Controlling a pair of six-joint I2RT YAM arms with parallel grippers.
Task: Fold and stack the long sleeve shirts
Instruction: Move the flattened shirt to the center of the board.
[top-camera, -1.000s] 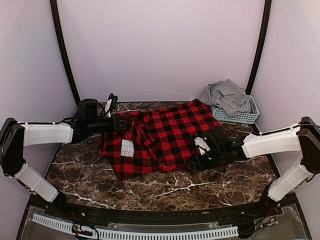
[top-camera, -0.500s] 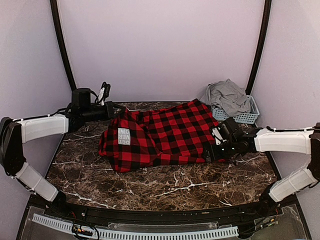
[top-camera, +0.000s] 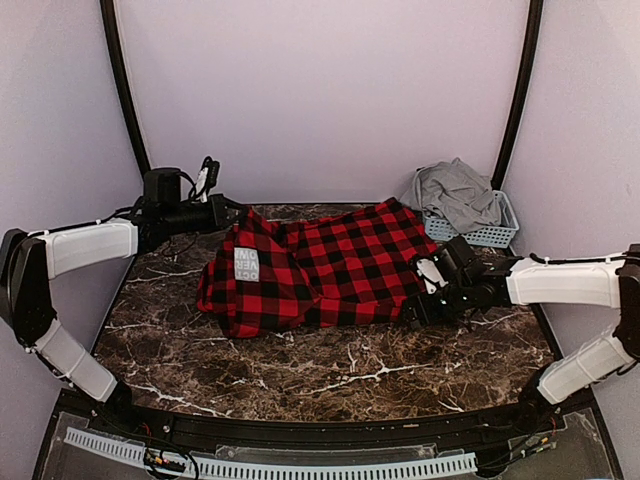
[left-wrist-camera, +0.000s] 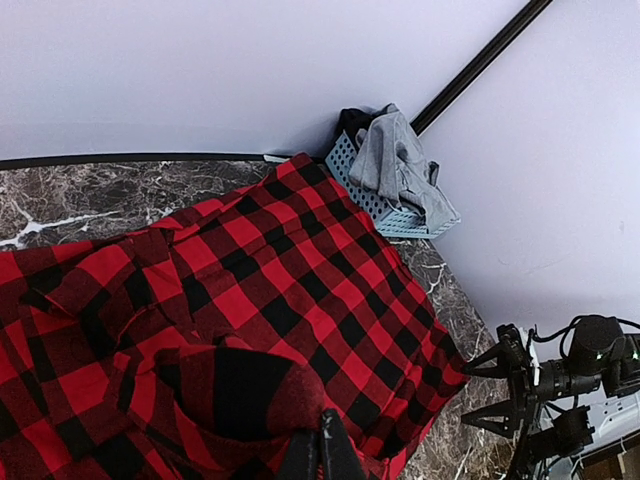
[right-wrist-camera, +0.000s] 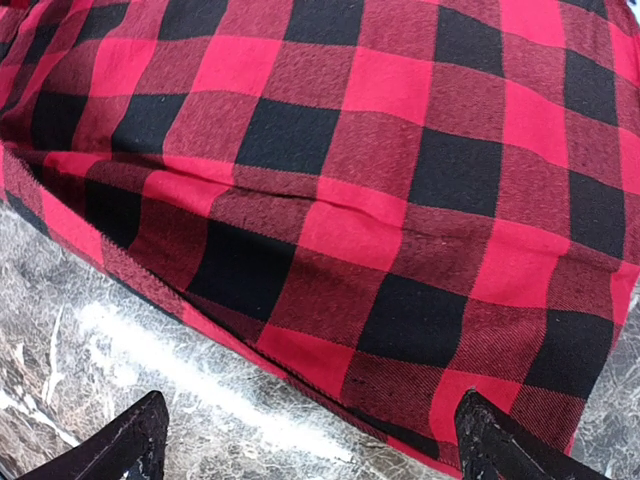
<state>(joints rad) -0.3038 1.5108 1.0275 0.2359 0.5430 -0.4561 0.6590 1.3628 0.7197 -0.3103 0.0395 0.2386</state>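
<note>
A red-and-black buffalo check shirt (top-camera: 320, 265) lies spread across the middle of the marble table, a white block-letter patch (top-camera: 246, 264) facing up near its left end. My left gripper (top-camera: 226, 213) is shut on a fold of the shirt's left edge and holds it lifted; in the left wrist view the fingers (left-wrist-camera: 318, 450) pinch the cloth (left-wrist-camera: 240, 300). My right gripper (top-camera: 418, 302) is open at the shirt's right front edge; its fingertips (right-wrist-camera: 140, 430) straddle the hem (right-wrist-camera: 330, 300) above the table. A plain light grey shirt (top-camera: 458, 192) is heaped in the basket.
A pale blue slatted basket (top-camera: 480, 232) stands at the back right corner, also in the left wrist view (left-wrist-camera: 385, 205). Dark marble table (top-camera: 330, 370) shows bare in front of the shirt. Curved walls enclose the back and sides.
My left gripper pulled the shirt's left edge back and left, carrying the letter patch along. My right gripper let go of the right edge, moved right and now stands open there.
</note>
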